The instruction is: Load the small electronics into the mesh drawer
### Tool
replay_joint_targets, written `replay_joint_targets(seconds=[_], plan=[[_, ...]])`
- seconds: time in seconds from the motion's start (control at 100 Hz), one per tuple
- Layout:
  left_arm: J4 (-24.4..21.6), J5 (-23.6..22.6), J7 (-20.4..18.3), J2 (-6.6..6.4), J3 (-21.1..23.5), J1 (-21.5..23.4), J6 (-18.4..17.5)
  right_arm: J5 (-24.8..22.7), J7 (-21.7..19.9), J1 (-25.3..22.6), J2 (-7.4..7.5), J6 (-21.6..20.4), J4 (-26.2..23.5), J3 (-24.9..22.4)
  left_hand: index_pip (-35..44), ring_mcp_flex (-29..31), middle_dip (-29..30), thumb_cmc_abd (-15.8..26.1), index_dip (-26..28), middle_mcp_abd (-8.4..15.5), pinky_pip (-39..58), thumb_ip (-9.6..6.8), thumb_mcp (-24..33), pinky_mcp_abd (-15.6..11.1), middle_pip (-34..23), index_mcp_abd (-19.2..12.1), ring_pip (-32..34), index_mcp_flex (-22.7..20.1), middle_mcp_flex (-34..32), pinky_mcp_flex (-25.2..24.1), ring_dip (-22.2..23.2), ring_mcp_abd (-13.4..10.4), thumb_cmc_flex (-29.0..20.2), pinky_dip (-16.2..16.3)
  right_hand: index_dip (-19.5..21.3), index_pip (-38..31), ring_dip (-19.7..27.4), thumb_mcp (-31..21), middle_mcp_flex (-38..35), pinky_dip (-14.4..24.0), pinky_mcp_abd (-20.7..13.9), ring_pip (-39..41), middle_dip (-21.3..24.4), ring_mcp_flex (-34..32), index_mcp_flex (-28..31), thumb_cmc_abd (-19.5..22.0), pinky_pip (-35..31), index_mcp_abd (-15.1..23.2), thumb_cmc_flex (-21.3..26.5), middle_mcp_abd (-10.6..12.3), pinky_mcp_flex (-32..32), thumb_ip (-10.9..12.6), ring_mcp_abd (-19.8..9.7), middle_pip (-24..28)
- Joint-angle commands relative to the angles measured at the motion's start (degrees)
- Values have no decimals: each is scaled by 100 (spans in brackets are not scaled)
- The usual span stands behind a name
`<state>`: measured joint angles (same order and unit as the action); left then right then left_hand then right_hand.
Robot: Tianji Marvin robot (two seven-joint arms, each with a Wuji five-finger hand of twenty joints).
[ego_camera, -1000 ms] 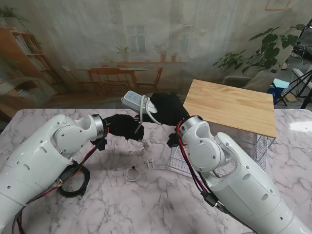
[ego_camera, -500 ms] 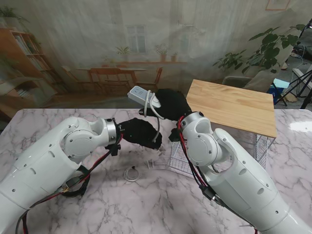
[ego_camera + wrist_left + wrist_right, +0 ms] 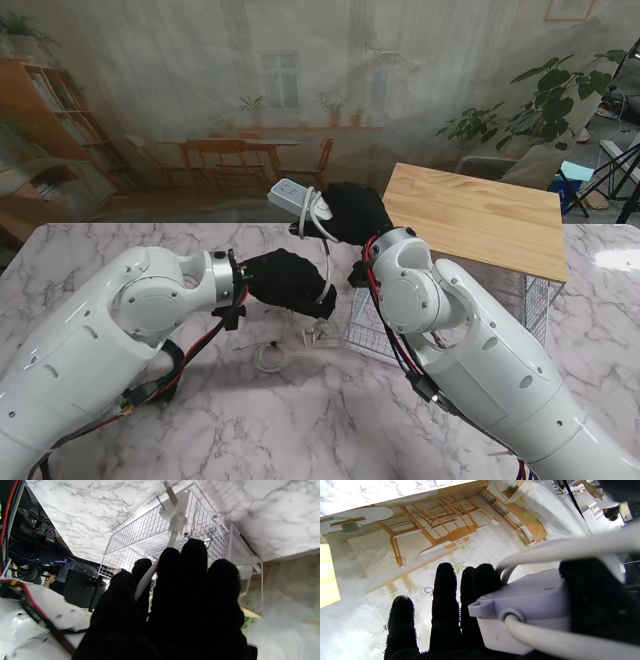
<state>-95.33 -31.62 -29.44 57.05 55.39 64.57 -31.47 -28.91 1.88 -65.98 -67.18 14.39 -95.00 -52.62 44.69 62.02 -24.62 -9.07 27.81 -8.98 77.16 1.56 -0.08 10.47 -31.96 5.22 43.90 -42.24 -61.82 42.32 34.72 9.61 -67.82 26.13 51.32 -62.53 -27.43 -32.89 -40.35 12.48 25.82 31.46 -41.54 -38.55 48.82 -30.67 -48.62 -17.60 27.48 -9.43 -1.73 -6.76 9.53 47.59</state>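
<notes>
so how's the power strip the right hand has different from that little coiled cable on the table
The power strip is a chunky white block held up off the table in the right hand, its thick cord hanging toward the left hand; the coiled cable is thin, wound in a small loop and lies untouched on the marble. Both are white and still outside the mesh drawer.

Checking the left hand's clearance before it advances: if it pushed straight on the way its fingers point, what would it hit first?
Most likely the plug hanging from the white cable that the left hand holds, and right behind it the mesh drawer. Depth is hard to judge, so which comes first is uncertain.
</notes>
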Motion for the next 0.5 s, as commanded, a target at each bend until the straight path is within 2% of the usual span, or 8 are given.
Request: replay_joint_targets(seconds=[0.0, 0.14, 0.23, 0.35, 0.49], plan=[[-256, -29, -91, -95, 89, 151, -56, -39, 25, 14, -13, 16, 49, -6, 170, 229, -116, -86, 157, -169, 331, -122, 286, -121, -207, -612, 296, -93, -235, 173, 123, 60, -529, 151, 75, -229, -26, -1838, -9, -98, 7, 394, -23, 14, 320, 1198, 16, 821, 1175, 301, 123, 10, -61, 310], [-642, -255, -119, -139, 769, 609, -304, -99, 6, -1, 1, -41, 129, 40, 191, 369, -342, -162, 369, -265, 587, -126, 412, 18, -386, -543, 603, -156, -315, 320, 303, 77, -560, 287, 66, -236, -23, -1842, -7, -97, 8, 394, -18, 13, 322, 1192, 18, 818, 1181, 294, 125, 11, -60, 313], [-880, -517, -92, -156, 1134, 811, -516, -113, -22, 23, 5, -60, 206, 103, 206, 402, -614, -151, 584, -261, 740, -124, 483, 86, -588, -551, 909, -177, -317, 367, 526, -17, -566, 397, 62, -238, -22, -1842, -12, -96, 8, 393, -16, 14, 325, 1196, 17, 820, 1178, 292, 123, 11, -56, 314], [-1110, -883, 56, -142, 1488, 926, -752, -92, -56, 81, -1, -66, 313, 199, 228, 427, -912, -150, 753, -222, 937, -124, 531, 71, -810, -564, 1290, -172, -318, 438, 769, -154, -542, 531, 57, -241, -20, -1842, -9, -95, 11, 393, -13, 15, 328, 1199, 16, 818, 1174, 302, 119, 10, -64, 314], [-1240, -1082, 227, -94, 1740, 905, -739, -67, -101, 96, 2, -81, 363, 270, 229, 419, -969, -142, 777, -210, 970, -119, 530, 56, -835, -570, 1356, -160, -312, 458, 811, -179, -527, 560, 54, -243, -20, -1844, -15, -92, 3, 396, -14, 15, 326, 1191, 10, 812, 1176, 292, 110, 11, -55, 322]])
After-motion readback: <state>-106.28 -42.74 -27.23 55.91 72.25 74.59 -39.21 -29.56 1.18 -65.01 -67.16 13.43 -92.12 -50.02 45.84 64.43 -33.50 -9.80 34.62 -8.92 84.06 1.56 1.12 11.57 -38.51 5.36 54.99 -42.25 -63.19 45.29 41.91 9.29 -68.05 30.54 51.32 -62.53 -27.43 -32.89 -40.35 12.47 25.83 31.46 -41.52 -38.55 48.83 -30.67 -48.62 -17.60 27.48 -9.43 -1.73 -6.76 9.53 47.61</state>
